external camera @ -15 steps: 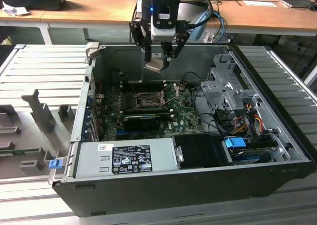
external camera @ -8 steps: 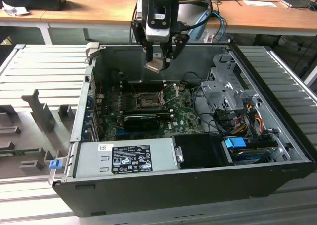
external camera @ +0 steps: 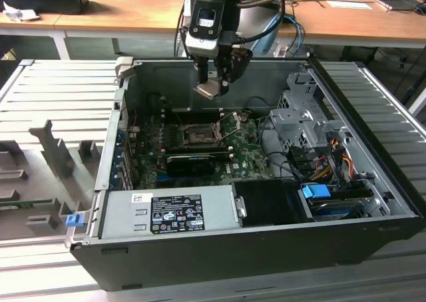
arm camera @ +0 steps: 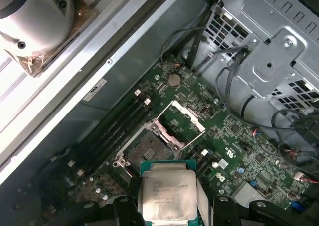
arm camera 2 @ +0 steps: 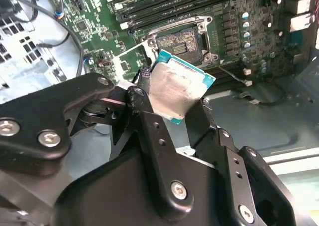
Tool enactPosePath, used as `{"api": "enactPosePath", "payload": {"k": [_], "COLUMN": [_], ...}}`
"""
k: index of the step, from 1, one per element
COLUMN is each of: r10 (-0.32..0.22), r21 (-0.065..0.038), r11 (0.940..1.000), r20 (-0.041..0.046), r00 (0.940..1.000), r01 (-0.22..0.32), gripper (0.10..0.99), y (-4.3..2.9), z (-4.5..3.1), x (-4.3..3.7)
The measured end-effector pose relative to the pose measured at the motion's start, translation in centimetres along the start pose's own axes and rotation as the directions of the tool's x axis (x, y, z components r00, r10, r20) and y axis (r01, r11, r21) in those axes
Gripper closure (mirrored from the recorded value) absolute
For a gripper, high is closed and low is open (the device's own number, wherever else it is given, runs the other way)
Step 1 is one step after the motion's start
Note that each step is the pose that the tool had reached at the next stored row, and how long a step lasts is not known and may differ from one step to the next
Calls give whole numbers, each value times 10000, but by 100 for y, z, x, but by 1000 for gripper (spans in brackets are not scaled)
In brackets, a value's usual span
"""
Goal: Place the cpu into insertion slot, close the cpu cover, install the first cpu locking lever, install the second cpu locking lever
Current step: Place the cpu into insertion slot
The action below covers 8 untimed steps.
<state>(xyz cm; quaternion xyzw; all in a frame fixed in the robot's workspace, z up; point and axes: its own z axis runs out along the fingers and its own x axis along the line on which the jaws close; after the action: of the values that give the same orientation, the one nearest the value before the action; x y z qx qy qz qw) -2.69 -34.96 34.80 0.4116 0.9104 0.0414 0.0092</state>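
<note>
1. gripper [external camera: 214,87]: you are holding the cpu [arm camera 2: 177,89] pinched between its fingers.
2. Step: placing.
3. insertion slot [arm camera: 149,149]: lying below the gripper, well apart, cpu cover [arm camera: 188,115] standing open.
4. Seating is probably calling for squaring chip to slot, level.

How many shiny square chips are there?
1. The cpu is clamped in the gripper, above the motherboard and close to the open, empty insertion slot. More chips could be hidden under other parts inside the case.
</note>
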Motion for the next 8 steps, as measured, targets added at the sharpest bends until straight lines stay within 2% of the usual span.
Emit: {"api": "enactPosePath", "payload": {"k": [4, 8], "r10": [699, 1275], "r21": [-12, -26], "r11": [9976, 9918], "r20": [60, 107], "r00": [9975, 9918], "r01": [-699, -1275], "gripper": [561, 561], "y": [-1, -1], "z": [9, 17], "x": [0, 0]}}
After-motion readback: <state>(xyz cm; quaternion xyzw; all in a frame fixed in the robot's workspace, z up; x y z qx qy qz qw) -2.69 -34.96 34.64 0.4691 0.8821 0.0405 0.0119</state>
